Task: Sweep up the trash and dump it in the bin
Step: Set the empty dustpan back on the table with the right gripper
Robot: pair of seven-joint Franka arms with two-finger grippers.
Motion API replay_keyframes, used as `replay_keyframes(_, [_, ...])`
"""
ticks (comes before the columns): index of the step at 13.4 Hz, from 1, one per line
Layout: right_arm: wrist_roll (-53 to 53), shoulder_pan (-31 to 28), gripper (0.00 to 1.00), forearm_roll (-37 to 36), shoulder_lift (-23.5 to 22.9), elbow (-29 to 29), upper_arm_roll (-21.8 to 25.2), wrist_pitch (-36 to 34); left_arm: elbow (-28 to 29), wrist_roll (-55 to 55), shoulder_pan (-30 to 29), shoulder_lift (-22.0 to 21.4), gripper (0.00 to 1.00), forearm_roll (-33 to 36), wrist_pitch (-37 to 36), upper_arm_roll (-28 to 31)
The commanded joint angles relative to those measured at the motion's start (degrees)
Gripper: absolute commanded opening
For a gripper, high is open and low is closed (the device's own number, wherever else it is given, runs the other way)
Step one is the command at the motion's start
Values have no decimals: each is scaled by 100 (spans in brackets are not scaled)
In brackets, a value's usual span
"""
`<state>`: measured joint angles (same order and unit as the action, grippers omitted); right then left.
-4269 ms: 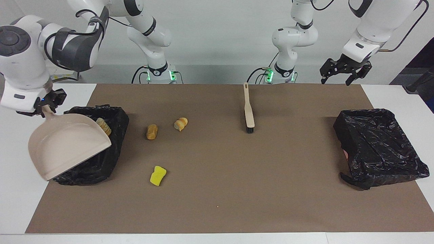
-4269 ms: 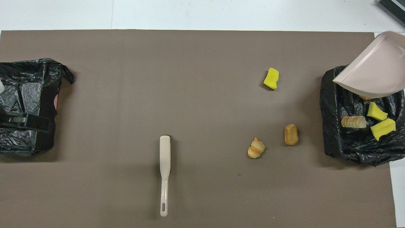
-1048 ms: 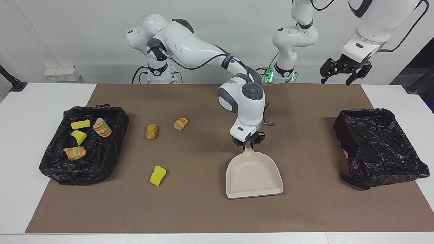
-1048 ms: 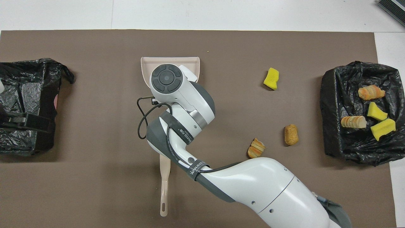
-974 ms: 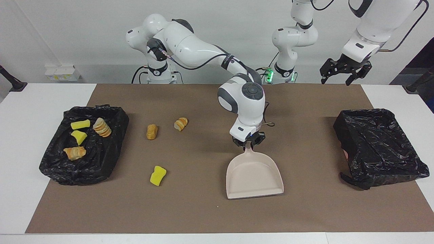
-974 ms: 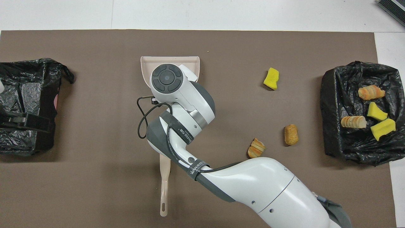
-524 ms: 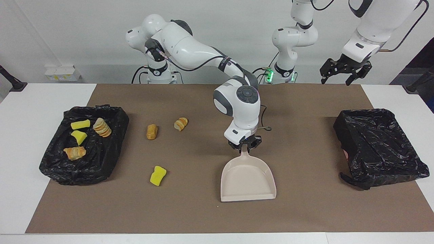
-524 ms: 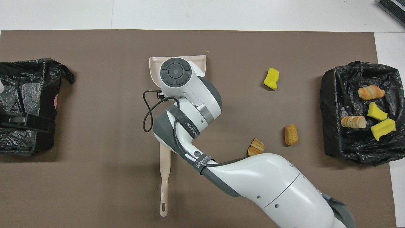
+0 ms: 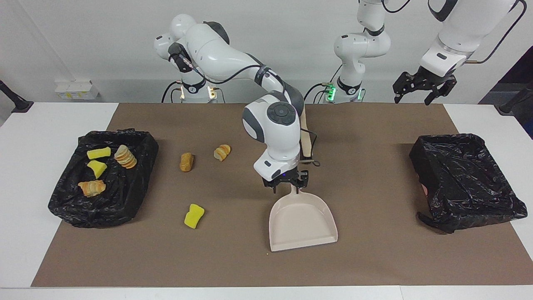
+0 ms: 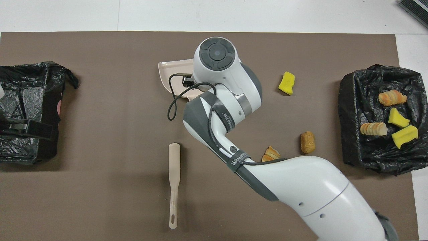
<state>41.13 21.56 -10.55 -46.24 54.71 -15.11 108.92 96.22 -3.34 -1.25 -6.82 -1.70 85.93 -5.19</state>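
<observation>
Counter [image 9: 25, 250] with brown mat [image 9: 374, 258], listed from the robots' edge outward.

1. Left gripper [image 9: 420, 89]: waits raised over the left arm's end of the counter, fingers spread wide, holding nothing.
2. Brush [image 10: 174, 177]: lies flat on the mat, handle toward the robots, partly hidden by the right arm in the facing view.
3. Striped roll [image 9: 222, 152] and brown roll [image 9: 186, 161]: loose on the mat, near each other, toward the right arm's end.
4. Filled bin [image 9: 104, 208]: black-lined, at the right arm's end. Holds a sliced roll [image 9: 125, 156], an orange roll [image 9: 91, 187] and two yellow wedges [image 9: 96, 168].
5. Second bin [image 9: 466, 179]: black-lined, at the left arm's end.
6. Right gripper [image 9: 286, 183]: low over the mat's middle at the handle of the dustpan [image 9: 302, 221], fingers parted and not clamped on it.
7. Dustpan: flat on the mat, mouth facing away from the robots.
8. Yellow sponge [image 9: 194, 216]: loose on the mat, farther out than both rolls, between the dustpan and the filled bin.
</observation>
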Motion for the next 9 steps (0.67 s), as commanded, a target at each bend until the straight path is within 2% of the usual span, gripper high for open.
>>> replay_keyframes(1, [508, -73, 83, 115, 825, 802, -36, -29, -51, 35, -51, 5, 100, -41, 11, -26])
replay_keyframes(2, [702, 14, 84, 115, 1088, 1091, -45, -20, -51, 35, -51, 5, 100, -41, 3, -26])
replay_keyframes(5, [1290, 383, 99, 106, 1705, 1875, -62, -20, -51, 44, -51, 5, 100, -41, 11, -26])
replay_keyframes(9, [1924, 875, 100, 115, 2206, 2561, -62, -2, -51, 35, -51, 5, 100, -41, 11, -26])
